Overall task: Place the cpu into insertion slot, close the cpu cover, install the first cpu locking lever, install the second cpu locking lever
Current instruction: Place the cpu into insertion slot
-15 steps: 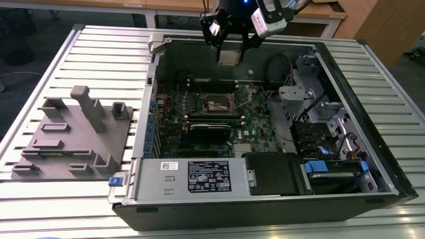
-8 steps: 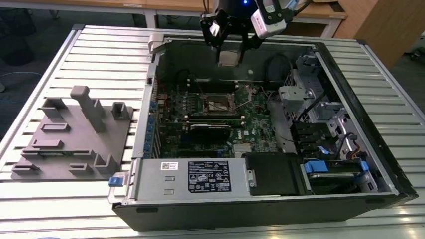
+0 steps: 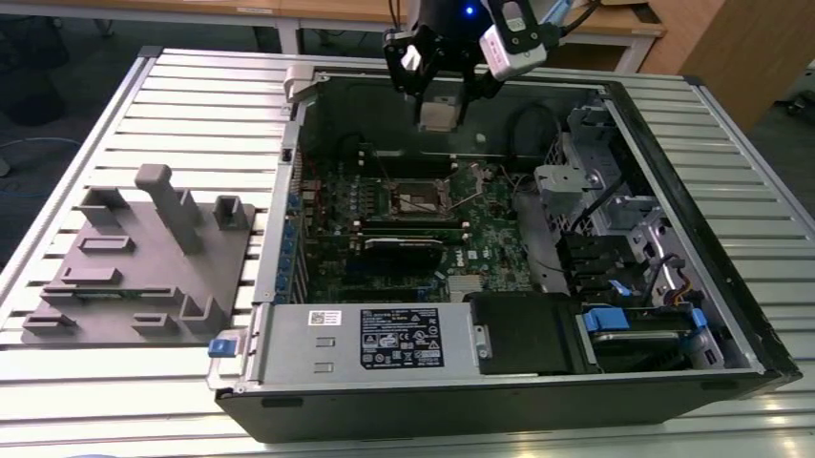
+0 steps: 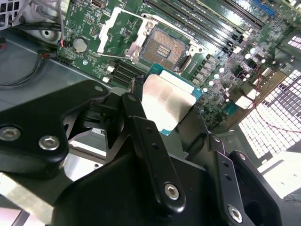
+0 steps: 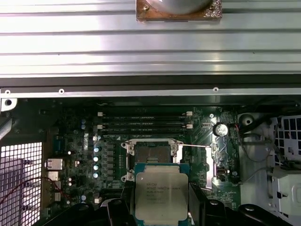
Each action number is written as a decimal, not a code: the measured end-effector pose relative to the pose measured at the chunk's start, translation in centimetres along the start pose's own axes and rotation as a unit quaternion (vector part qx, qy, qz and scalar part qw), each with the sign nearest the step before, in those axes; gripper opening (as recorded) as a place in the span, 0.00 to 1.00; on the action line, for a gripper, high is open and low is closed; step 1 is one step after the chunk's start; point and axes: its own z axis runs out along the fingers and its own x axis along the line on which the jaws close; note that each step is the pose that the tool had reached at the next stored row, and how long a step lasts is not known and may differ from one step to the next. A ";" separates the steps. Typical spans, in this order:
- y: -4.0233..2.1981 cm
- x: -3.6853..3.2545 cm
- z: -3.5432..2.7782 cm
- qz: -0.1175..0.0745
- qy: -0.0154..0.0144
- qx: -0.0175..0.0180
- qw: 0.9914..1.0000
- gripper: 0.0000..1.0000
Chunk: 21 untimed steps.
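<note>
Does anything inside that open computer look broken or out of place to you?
Nothing looks damaged. The one loose part is the cpu, held in the gripper above the circuit board rather than seated. The insertion slot is bare, with the cpu cover swung open beside it.

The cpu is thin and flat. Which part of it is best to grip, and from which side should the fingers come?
Grip its two opposite thin edges, coming from above the metal top. The cpu is a flat square, so probably only those edges give the fingers something to pinch. The gripper holds it so now, not yet in the insertion slot.
</note>
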 end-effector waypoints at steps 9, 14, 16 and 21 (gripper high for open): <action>-0.01 0.00 0.12 0.000 0.000 0.000 1.000 0.54; -0.02 0.00 0.20 0.000 0.000 0.000 1.000 0.54; -0.03 -0.01 0.32 0.000 0.000 0.000 1.000 0.54; -0.04 -0.01 0.42 0.000 0.000 0.000 1.000 0.54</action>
